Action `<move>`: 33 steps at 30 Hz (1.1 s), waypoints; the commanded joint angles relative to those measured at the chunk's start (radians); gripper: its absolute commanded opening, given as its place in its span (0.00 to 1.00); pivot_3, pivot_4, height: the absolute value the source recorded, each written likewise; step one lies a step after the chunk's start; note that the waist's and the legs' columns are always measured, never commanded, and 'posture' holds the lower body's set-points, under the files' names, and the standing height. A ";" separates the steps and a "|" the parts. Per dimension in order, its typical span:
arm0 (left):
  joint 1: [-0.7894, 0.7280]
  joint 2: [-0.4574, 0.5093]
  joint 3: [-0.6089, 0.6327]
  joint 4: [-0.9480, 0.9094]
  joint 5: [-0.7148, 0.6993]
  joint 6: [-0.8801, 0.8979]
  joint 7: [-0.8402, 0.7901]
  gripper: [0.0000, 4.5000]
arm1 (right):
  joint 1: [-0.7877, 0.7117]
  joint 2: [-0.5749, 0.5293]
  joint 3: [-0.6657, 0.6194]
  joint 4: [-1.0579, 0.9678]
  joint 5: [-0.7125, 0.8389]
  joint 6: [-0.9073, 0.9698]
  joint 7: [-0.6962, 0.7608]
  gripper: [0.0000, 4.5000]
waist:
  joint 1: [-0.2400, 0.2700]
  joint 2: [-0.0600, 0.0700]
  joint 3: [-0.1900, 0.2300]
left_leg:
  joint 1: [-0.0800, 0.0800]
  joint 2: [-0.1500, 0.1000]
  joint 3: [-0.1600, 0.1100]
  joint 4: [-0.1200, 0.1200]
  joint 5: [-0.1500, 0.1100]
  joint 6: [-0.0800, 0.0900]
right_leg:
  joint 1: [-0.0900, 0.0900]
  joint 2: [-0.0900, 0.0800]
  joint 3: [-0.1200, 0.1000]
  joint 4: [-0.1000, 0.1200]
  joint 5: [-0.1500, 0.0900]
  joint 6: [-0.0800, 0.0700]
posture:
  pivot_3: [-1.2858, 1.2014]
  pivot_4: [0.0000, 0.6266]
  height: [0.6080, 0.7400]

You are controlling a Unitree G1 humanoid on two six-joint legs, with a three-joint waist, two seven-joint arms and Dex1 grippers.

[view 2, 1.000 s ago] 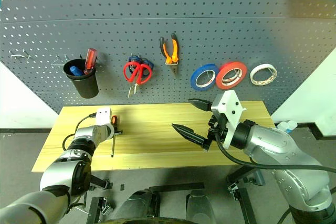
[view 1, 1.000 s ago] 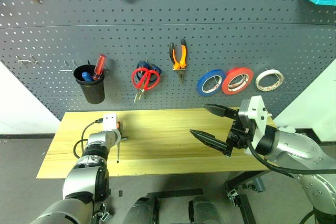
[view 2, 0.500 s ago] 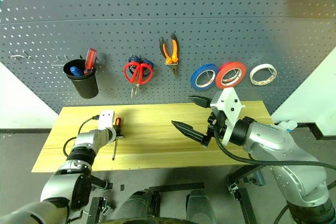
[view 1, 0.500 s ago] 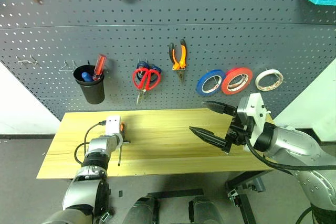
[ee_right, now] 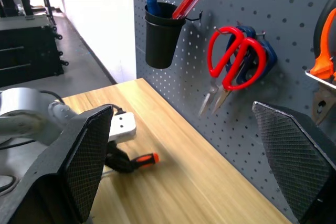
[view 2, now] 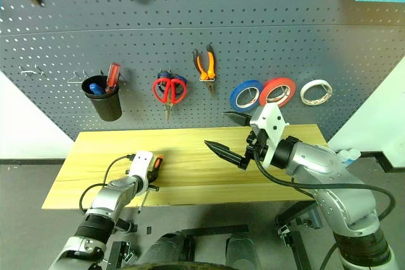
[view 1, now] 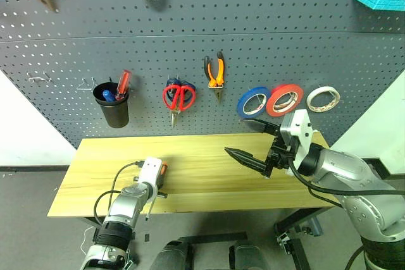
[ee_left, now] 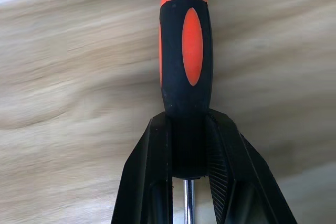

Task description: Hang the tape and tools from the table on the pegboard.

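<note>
Left hand (view 1: 154, 189) drew back over table (view 1: 209, 156), clamping screwdriver (ee_left: 185, 77); right hand (view 1: 252, 140) agape.

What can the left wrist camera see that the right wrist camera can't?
The left wrist view shows, close up, the left gripper shut on the screwdriver, with its thin metal shaft between the fingers. The right wrist view shows the pegboard holding the red scissors, a black cup and part of the pliers, framed by the right gripper's open fingers. Both show the screwdriver's orange-and-black handle and the table.
</note>
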 commanded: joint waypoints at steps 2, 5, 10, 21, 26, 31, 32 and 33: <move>-0.002 0.022 -0.035 -0.111 0.014 -0.072 -0.043 0.11 | -0.035 0.023 0.007 0.021 -0.031 -0.051 0.017 1.00 | 0.007 0.000 -0.003 | 0.000 0.000 0.000 0.000 0.000 0.000 | 0.000 0.000 0.000 0.000 0.000 0.000 | 0.48 0.00 0.55; -0.001 0.031 -0.056 -0.151 0.014 -0.110 -0.074 0.11 | -0.044 0.034 0.013 0.040 -0.048 -0.067 0.025 1.00 | 0.015 0.001 -0.006 | 0.000 0.000 0.000 0.000 0.000 0.000 | 0.000 0.000 0.000 0.000 0.000 0.000 | 0.48 0.00 0.55; -0.009 0.042 -0.110 -0.269 0.014 -0.203 -0.150 0.11 | -0.058 0.052 0.025 0.071 -0.078 -0.095 0.037 1.00 | 0.018 0.001 -0.007 | 0.000 0.000 0.000 0.000 0.000 0.000 | 0.000 0.000 0.000 0.000 0.000 0.000 | 0.48 0.00 0.55; -0.091 0.046 -0.128 -0.459 -0.017 -0.382 -0.261 0.11 | -0.107 0.065 0.033 0.144 -0.127 -0.141 0.071 1.00 | 0.016 0.001 -0.008 | 0.001 0.000 0.000 0.000 0.001 -0.001 | 0.000 0.001 0.000 0.001 0.000 0.000 | 0.49 0.00 0.55; -0.134 0.060 -0.081 -0.503 -0.024 -0.456 -0.261 0.11 | -0.133 0.069 0.025 0.170 -0.129 -0.160 0.088 1.00 | 0.017 0.001 -0.009 | 0.001 0.000 0.000 0.001 0.002 -0.001 | 0.000 0.001 0.000 0.002 0.000 0.000 | 0.49 0.00 0.55; -0.191 0.080 -0.004 -0.522 -0.046 -0.470 -0.245 0.11 | -0.157 0.075 -0.018 0.183 -0.075 -0.170 0.124 1.00 | 0.018 0.001 -0.009 | 0.001 0.000 0.000 0.002 0.002 -0.001 | 0.000 0.001 0.000 0.004 0.000 0.000 | 0.50 0.00 0.55; -0.199 0.086 0.009 -0.520 -0.047 -0.472 -0.242 0.11 | -0.160 0.076 -0.033 0.178 -0.050 -0.167 0.134 1.00 | 0.018 0.001 -0.009 | 0.001 0.000 0.000 0.002 0.002 -0.001 | 0.001 0.001 0.000 0.004 0.000 0.000 | 0.50 0.00 0.55; -0.207 0.091 0.021 -0.518 -0.048 -0.475 -0.240 0.11 | -0.162 0.076 -0.047 0.174 -0.029 -0.165 0.142 1.00 | 0.019 0.001 -0.009 | 0.001 0.000 0.000 0.002 0.002 -0.001 | 0.001 0.001 0.000 0.004 0.000 0.000 | 0.50 0.00 0.55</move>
